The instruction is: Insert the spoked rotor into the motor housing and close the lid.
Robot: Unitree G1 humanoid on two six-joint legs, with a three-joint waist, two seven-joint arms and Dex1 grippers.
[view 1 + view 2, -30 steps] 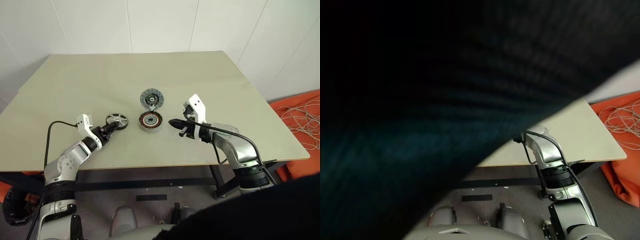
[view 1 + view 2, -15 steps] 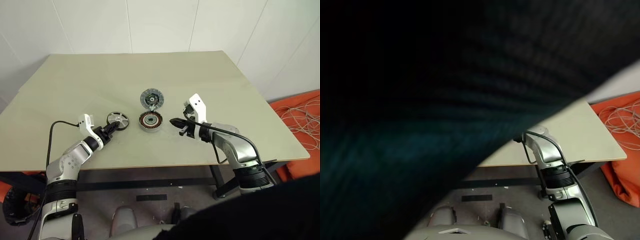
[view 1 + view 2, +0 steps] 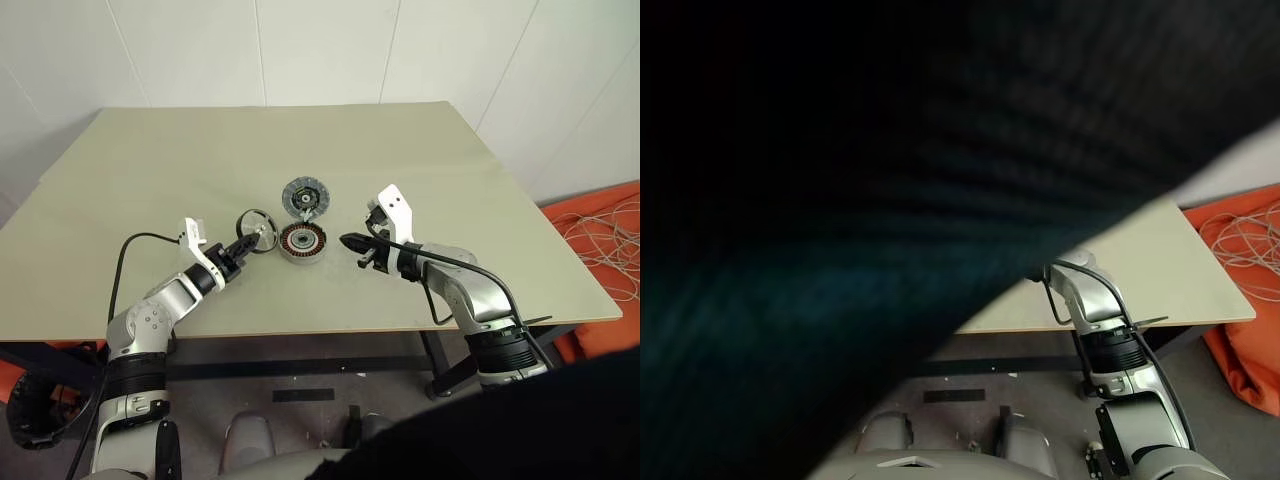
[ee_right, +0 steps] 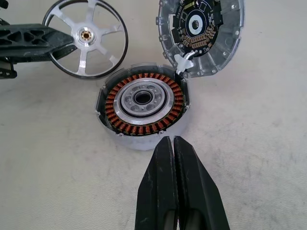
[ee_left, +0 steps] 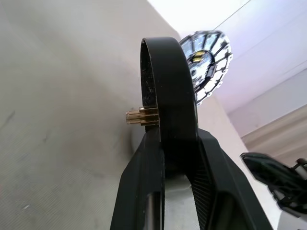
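Two claws are at work over the pale table (image 3: 150,160). My left gripper (image 3: 243,248) pinches the spoked rotor (image 4: 85,38) by its dark rim, holding the wheel tilted and clear of the tabletop, just beside the motor housing (image 4: 142,105). In the left wrist view the rim (image 5: 168,105) sits clamped between my two black fingers (image 5: 139,177), with the brass hub poking out sideways. The housing rests flat on the table, copper windings up. Its lid (image 4: 200,34) stands swung open at the far edge, its inner face showing. My right gripper (image 4: 173,143) hangs near the housing's other side, fingers pressed together, holding nothing and not touching the casing.
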